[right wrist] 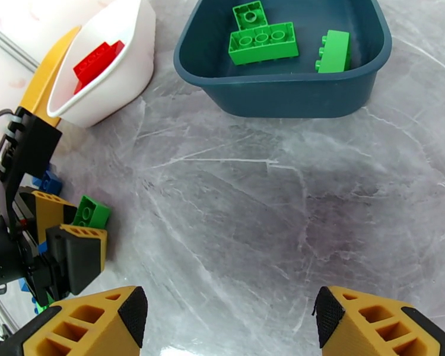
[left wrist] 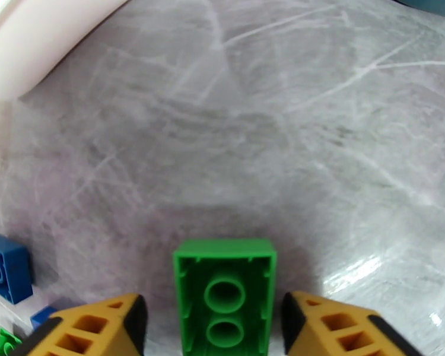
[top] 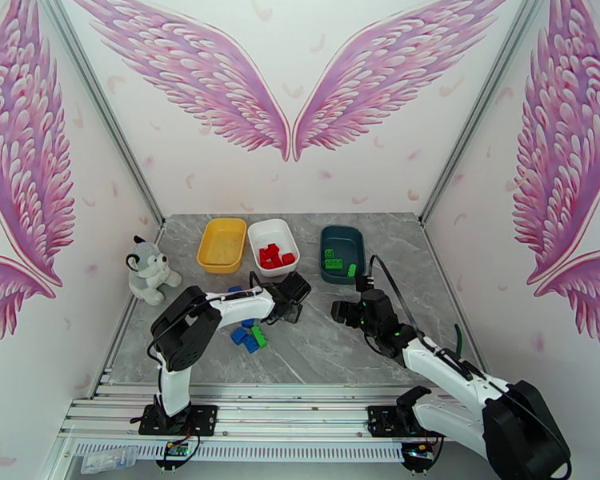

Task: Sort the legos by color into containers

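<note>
My left gripper (left wrist: 213,327) stands open on the grey table, with a green lego (left wrist: 225,295) between its fingertips, hollow underside toward the camera and a gap on each side. The same green lego (right wrist: 92,212) lies beside the left fingers (right wrist: 74,256). Over bare tabletop, short of the teal tray (right wrist: 282,93), my right gripper (right wrist: 228,315) is open with nothing in it. That tray holds three green legos (right wrist: 263,43). Red legos (top: 274,256) lie in the white tray (top: 274,230). The yellow tray (top: 220,243) shows no bricks. Loose blue and green legos (top: 250,335) sit under the left arm.
A grey-white plush husky (top: 148,271) sits at the table's left edge. The three trays line the back of the table. A blue lego (left wrist: 6,268) lies left of the left fingers. Bare table (top: 332,346) lies between the two arms.
</note>
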